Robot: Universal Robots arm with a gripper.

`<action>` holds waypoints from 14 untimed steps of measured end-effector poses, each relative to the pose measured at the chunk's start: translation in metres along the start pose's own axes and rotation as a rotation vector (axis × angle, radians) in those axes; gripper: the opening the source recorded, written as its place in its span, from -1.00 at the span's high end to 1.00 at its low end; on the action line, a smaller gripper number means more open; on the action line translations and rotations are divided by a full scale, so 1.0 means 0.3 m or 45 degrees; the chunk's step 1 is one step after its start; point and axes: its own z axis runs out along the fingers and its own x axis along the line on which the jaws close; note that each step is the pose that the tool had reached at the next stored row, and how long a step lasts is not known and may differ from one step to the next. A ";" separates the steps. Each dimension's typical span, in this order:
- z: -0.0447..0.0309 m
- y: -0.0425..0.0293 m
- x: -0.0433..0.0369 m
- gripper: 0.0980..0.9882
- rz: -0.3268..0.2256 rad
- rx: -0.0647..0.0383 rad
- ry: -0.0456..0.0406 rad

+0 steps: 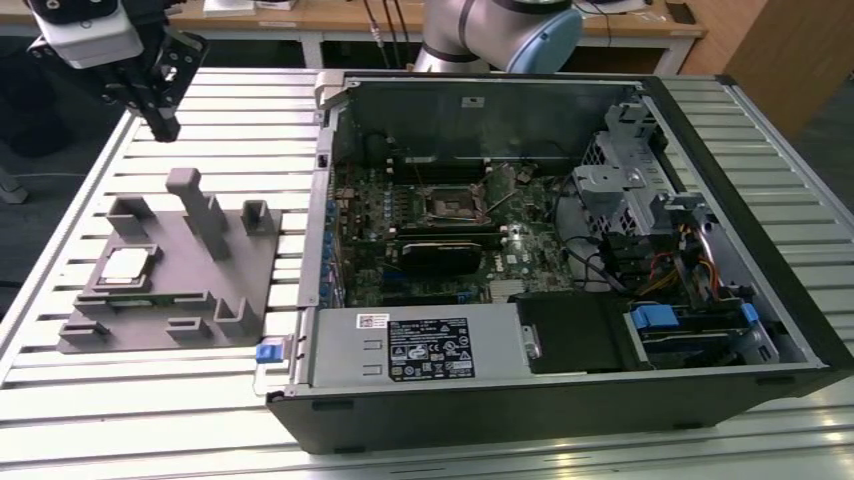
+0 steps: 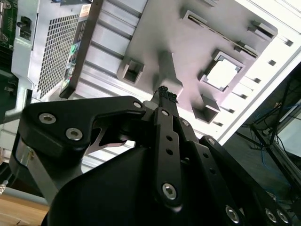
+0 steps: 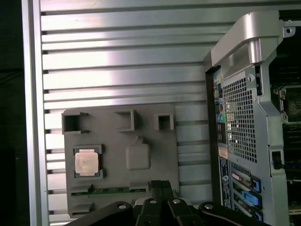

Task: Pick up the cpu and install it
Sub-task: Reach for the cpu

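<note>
the gripper (image 1: 163, 128) hangs over the slatted table (image 1: 147, 400) near the grey tray (image 1: 174, 275), fingers pressed together with nothing between them. the cpu (image 1: 124, 265) lies in a square pocket of the tray, apart from the gripper, to the exterior view's left of the open computer case (image 1: 561, 415).

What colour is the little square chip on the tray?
The chip is pale silver, clearest in the first wrist view.

- The cpu (image 1: 124, 264) lies uncovered in a recess of the grey tray (image 1: 140, 335); low walls hug its corners.
- Tall posts (image 1: 200, 215) rise near it, toward the exterior view's right.
- The socket (image 1: 451, 203) sits deep inside the open computer case (image 1: 534, 410), with case walls, a drive cage (image 1: 627, 170) and cables (image 1: 667, 275) around it.
</note>
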 end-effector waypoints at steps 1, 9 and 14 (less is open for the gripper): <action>0.000 -0.001 0.007 0.98 0.000 0.000 0.000; 0.001 -0.007 0.109 0.98 0.000 0.000 0.000; 0.002 -0.011 0.167 0.98 0.000 0.000 0.000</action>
